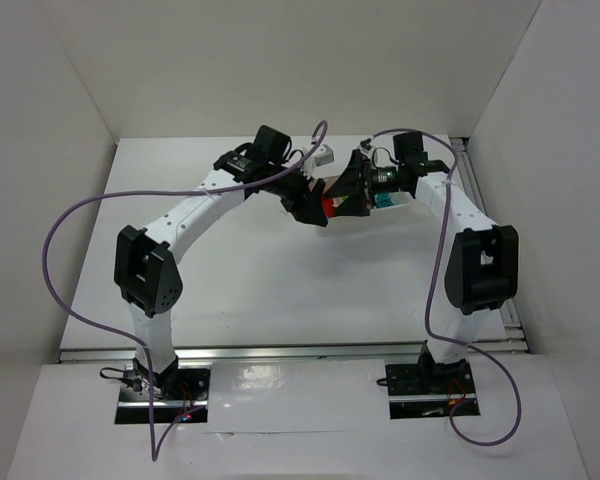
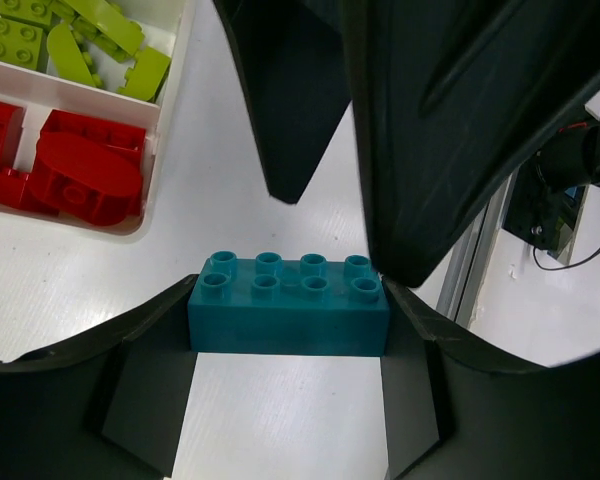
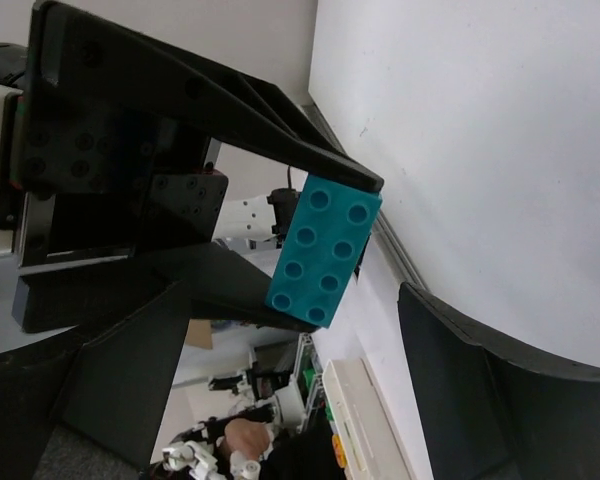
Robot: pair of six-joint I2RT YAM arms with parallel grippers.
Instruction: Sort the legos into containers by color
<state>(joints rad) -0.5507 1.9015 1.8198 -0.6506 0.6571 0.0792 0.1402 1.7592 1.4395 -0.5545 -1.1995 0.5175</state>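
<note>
My left gripper (image 2: 288, 345) is shut on a cyan-blue brick (image 2: 288, 305), its fingers pressing on the brick's two short ends, above the table. In the right wrist view that brick (image 3: 323, 250) hangs between the left gripper's black fingers (image 3: 230, 110), in front of my open, empty right gripper (image 3: 310, 375). From above, the two grippers meet, left (image 1: 315, 205) and right (image 1: 348, 190). The white tray (image 2: 168, 120) holds lime green bricks (image 2: 80, 35) in one compartment and red bricks (image 2: 70, 170) in the one beside it.
The right gripper's fingers (image 2: 450, 130) hang close beside the held brick. In the top view the tray (image 1: 408, 205) lies under the right wrist, with red (image 1: 330, 207) and cyan (image 1: 385, 200) showing. White walls enclose the table (image 1: 280, 280).
</note>
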